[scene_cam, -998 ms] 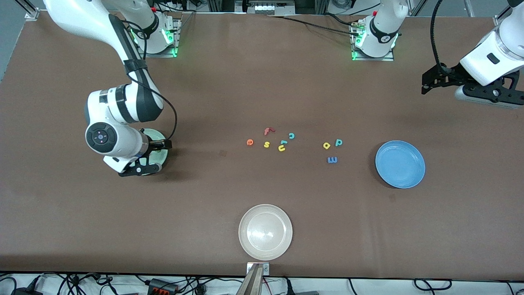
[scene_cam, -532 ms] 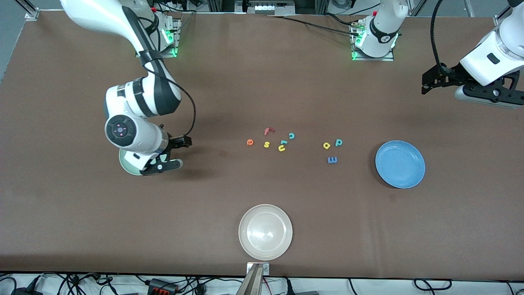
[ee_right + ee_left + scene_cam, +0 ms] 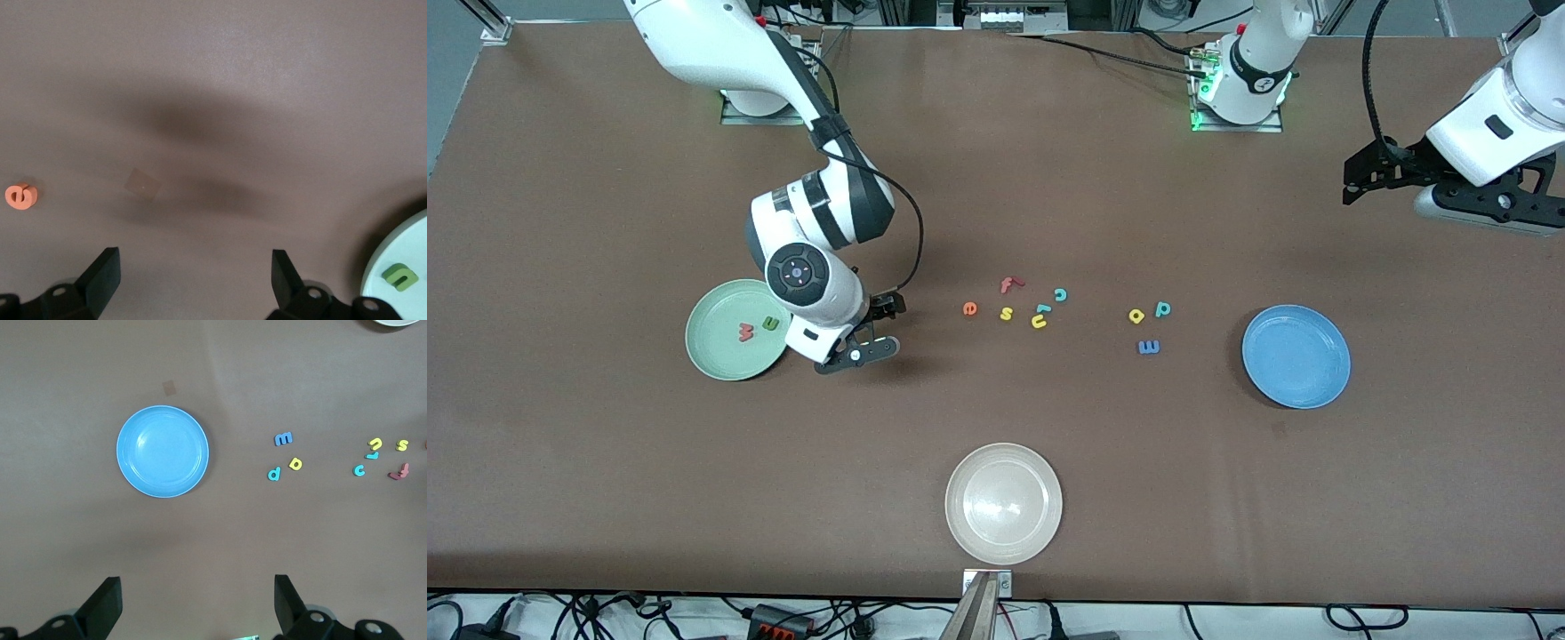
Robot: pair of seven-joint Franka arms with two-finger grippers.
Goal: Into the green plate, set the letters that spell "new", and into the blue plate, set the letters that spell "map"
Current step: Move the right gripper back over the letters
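Observation:
The green plate (image 3: 716, 354) lies toward the right arm's end, with the salmon-red w (image 3: 746, 332) and the green n (image 3: 770, 324) in it. My right gripper (image 3: 881, 327) hangs open and empty over bare table between that plate and the orange e (image 3: 969, 308). The right wrist view shows the e (image 3: 21, 195), the n (image 3: 399, 276) and the plate's rim (image 3: 412, 235). The yellow a (image 3: 1136, 315), teal p (image 3: 1163, 308) and blue m (image 3: 1149, 347) lie beside the blue plate (image 3: 1296, 356), which holds nothing. My left gripper (image 3: 1350, 182) waits open, high at the left arm's end.
Red f (image 3: 1009, 284), yellow s (image 3: 1006, 313), yellow u (image 3: 1039, 321) and teal c (image 3: 1060, 294) sit in a cluster next to the e. A cream-white plate (image 3: 1004, 503) lies near the table's front edge.
My right arm has swung away from over the green plate toward the middle letters, uncovering the w and n in the plate. The left arm has not moved.

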